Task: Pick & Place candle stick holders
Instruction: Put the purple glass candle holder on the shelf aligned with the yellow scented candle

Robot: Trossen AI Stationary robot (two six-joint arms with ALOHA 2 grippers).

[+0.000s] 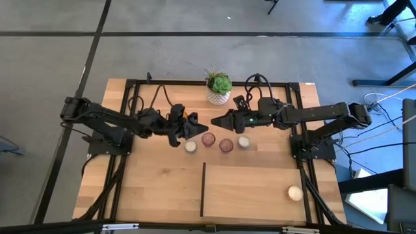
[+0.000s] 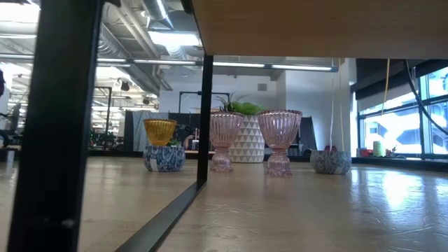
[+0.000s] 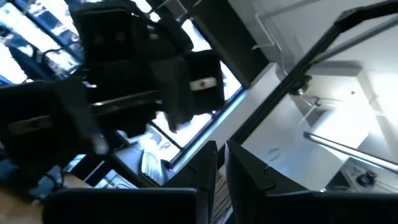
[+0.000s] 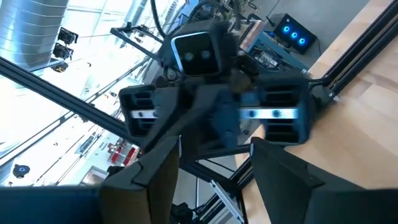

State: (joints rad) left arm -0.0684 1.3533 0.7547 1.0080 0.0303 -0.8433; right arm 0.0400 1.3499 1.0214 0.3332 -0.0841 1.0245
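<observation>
Facing each other: the left gripper [image 1: 198, 126] and right gripper [image 1: 216, 122] met tip to tip above the row of holders, just in front of the potted plant [image 1: 218, 88].
Left gripper state: its fingers [image 3: 249, 177] stood nearly together; an amber holder [image 1: 190, 119] showed behind its jaws, partly hidden under the gripper's body.
Right gripper state: its fingers [image 4: 283, 174] were half open and held nothing.
Holder positions: a cream holder [image 1: 190, 146], two mauve holders [image 1: 208, 139] [image 1: 225, 145] and another cream holder [image 1: 243, 142] sat in a loose row at mid-table; a third cream holder [image 1: 294, 192] lay well apart, near the right front corner of the table [image 1: 156, 195].
Risk, collision: both wrists crowded one small space, so a sideways move could knock one gripper against the other.
Risk, toppling: the mauve holders stood on narrow stems, so a brush from a descending finger would probably tip them.
Risk, slip: smooth glass in a shallow pinch could slide out.
Materials and shapes: ribbed, translucent mauve goblets; amber cup glossy and fluted; cream holders squat with a mottled blue pattern; table of pale wood planks.
</observation>
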